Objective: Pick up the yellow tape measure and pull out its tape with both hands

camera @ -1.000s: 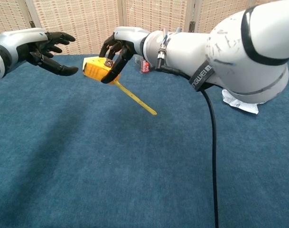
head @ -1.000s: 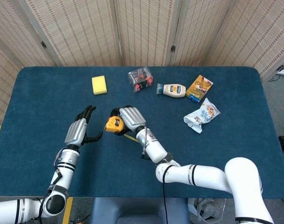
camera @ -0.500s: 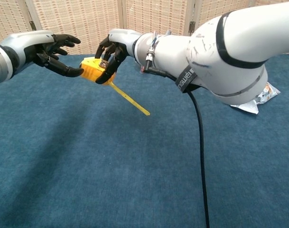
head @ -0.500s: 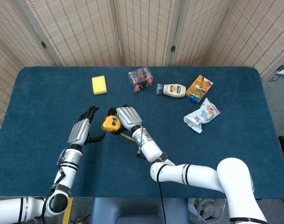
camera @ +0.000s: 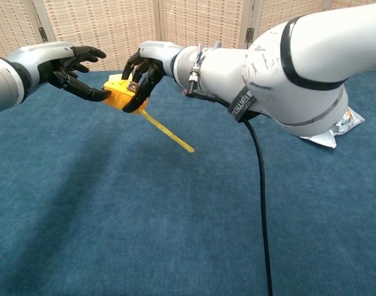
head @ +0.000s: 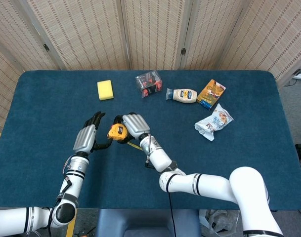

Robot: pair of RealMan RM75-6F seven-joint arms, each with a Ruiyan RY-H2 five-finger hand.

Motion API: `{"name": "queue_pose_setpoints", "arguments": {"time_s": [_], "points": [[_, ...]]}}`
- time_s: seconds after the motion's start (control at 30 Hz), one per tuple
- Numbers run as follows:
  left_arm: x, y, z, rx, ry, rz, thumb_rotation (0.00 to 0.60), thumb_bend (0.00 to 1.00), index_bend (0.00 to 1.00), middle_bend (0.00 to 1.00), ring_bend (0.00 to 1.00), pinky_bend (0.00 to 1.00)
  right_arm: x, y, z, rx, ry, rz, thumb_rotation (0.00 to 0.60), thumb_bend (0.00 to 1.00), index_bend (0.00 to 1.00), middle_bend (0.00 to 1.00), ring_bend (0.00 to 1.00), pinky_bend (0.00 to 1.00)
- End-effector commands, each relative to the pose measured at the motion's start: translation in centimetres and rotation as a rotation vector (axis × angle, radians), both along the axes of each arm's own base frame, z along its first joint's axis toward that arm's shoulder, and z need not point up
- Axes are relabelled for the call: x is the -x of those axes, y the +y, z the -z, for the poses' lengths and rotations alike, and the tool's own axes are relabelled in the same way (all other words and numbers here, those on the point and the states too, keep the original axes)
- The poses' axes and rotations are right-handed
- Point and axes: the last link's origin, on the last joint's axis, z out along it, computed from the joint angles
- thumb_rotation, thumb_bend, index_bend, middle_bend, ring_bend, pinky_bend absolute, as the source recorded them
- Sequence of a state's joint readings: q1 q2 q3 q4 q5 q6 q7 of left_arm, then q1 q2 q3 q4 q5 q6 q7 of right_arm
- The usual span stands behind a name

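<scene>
My right hand [head: 132, 125] [camera: 144, 65] grips the yellow tape measure [head: 115, 132] [camera: 119, 92] and holds it above the blue table. A short length of yellow tape [camera: 167, 131] sticks out of the case, slanting down to the right. My left hand [head: 88, 137] [camera: 67, 66] is just left of the case, fingers spread. Its lowest fingertip reaches the case's left side; whether it touches I cannot tell. Nothing is held in the left hand.
At the back of the table [head: 229, 158] lie a yellow sponge [head: 105, 90], a clear box with red contents [head: 149, 83], a white squeeze bottle [head: 182, 95], an orange carton [head: 211, 93] and a crumpled snack bag [head: 214, 121]. A black cable [camera: 262, 203] hangs from my right arm.
The right hand has carried the tape measure a little to the left. The left hand has moved right, closing the gap to the case.
</scene>
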State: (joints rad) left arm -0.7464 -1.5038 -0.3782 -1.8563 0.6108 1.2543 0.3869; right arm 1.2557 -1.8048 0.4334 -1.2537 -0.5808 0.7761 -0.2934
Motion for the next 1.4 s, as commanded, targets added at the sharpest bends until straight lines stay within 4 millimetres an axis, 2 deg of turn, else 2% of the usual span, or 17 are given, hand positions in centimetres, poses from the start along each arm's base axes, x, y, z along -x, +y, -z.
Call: {"name": "queue_pose_setpoints", "arguments": {"time_s": [0.03,1.13,1.27,1.4], "points": [[0.1,0.0,0.0,-0.002,0.003,-0.004,0.556,0.38,0.00,0.00,0.00,0.00,0.0,0.0,0.0,-0.001,0.000,-0.001,0.600,0.21,0.61,0.53,0.50,0.17],[0.9,0.3,-0.7,-0.015,-0.024,-0.042,0.555,0.46,0.00,0.00,0.00,0.00,0.8,-0.5,-1.2,0.008,0.045,-0.005,0.600,0.21,0.61,0.54,0.50,0.18],[1.0,0.3,-0.8,-0.014,-0.030,-0.046,0.562,0.48,0.06,0.00,0.00,0.00,0.9,-0.6,-1.3,0.012,0.052,-0.002,0.600,0.21,0.61,0.54,0.50,0.18],[1.1,0.3,-0.7,-0.004,-0.056,-0.056,0.561,0.51,0.20,0.00,0.00,0.00,1.0,-0.8,-1.5,0.015,0.057,0.003,0.600,0.21,0.61,0.54,0.50,0.18]]}}
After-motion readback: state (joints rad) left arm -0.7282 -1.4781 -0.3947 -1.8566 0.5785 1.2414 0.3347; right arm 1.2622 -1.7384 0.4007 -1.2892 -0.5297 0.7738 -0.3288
